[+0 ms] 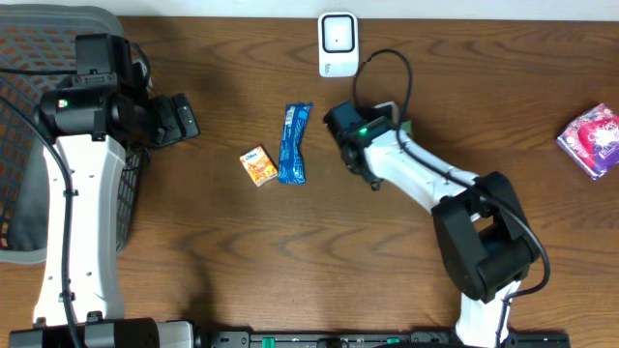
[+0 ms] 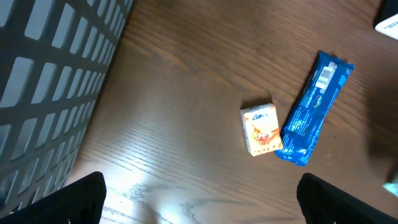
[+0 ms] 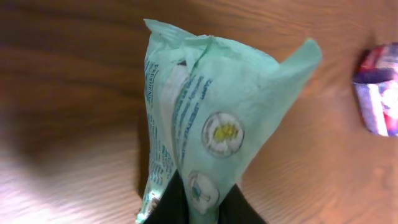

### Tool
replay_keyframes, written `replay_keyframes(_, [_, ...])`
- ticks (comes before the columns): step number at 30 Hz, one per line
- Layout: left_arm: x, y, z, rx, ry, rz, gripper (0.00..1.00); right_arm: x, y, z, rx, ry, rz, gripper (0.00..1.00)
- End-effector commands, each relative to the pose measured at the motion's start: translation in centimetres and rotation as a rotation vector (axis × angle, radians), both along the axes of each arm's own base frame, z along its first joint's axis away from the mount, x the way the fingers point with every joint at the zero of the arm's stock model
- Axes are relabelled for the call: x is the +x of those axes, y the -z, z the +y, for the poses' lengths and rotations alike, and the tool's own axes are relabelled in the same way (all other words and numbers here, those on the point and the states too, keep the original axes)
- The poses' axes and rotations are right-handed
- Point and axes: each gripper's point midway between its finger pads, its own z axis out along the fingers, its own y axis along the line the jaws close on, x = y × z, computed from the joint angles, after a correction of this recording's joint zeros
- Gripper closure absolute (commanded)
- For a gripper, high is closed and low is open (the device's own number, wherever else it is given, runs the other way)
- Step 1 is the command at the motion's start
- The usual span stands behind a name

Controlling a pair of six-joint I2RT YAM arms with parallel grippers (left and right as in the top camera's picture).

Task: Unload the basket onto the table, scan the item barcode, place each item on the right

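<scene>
right tool (image 3: 199, 205) clenched on the green packet's (image 3: 211, 124) lower edge | we judge the printed face is held free for the scanner (image 1: 337, 43) nearby | left tool (image 2: 214, 202) spread wide, empty, parked aside

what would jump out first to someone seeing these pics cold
The mint-green packet fills the right wrist view, pinched at its lower end by the right end effector, which sits near the white scanner at the top of the overhead view. Mid-table, a blue wrapper and a small orange box lie side by side. A purple packet sits alone at the right edge.
</scene>
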Motion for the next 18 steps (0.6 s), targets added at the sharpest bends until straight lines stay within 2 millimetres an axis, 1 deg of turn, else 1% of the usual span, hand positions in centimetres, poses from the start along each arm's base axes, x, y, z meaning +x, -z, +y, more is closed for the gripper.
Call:
replay_keyframes(1, [-0.1,0.0,0.2,0.011,-0.001,0.002,0.02,-0.8,0.5,3.0,0.049,-0.063,0.017,0.80])
replay_keyframes(2, [-0.1,0.0,0.2,0.011,-0.001,0.002,0.02,-0.9,0.5,3.7,0.052,-0.080,0.012,0.72])
replay_keyframes(3, [-0.1,0.0,0.2,0.011,-0.001,0.002,0.02,-1.0,0.5,4.2,0.055,-0.090,0.008,0.67])
replay_keyframes(4, [-0.1,0.0,0.2,0.011,-0.001,0.002,0.02,-1.0,0.5,4.7,0.062,-0.102,0.003,0.58])
replay_keyframes(5, [-0.1,0.0,0.2,0.011,-0.001,0.002,0.02,-1.2,0.6,5.3,0.072,-0.114,0.001,0.55])
replay_keyframes(6, [-0.1,0.0,0.2,0.011,-0.001,0.002,0.02,-1.3,0.6,5.9,0.083,-0.126,-0.001,0.54])
replay_keyframes(8, [-0.1,0.0,0.2,0.011,-0.001,0.002,0.02,-1.4,0.6,7.0,0.105,-0.145,-0.004,0.46])
replay_keyframes(11, [-0.1,0.0,0.2,0.011,-0.001,0.002,0.02,-1.2,0.1,7.5,0.114,-0.152,-0.012,0.43])
replay_keyframes(12, [-0.1,0.0,0.2,0.011,-0.001,0.002,0.02,-0.9,-0.4,7.5,0.115,-0.148,-0.014,0.40])
replay_keyframes(14, [-0.1,0.0,0.2,0.011,-0.001,0.002,0.02,-0.6,-1.2,7.4,0.116,-0.140,-0.015,0.40])
replay_keyframes(17, [-0.1,0.0,0.2,0.011,-0.001,0.002,0.02,0.2,-3.2,7.3,0.140,-0.107,-0.015,0.39])
replay_keyframes(18, [-0.1,0.0,0.2,0.011,-0.001,0.002,0.02,0.3,-3.8,6.9,0.150,-0.074,-0.023,0.35])
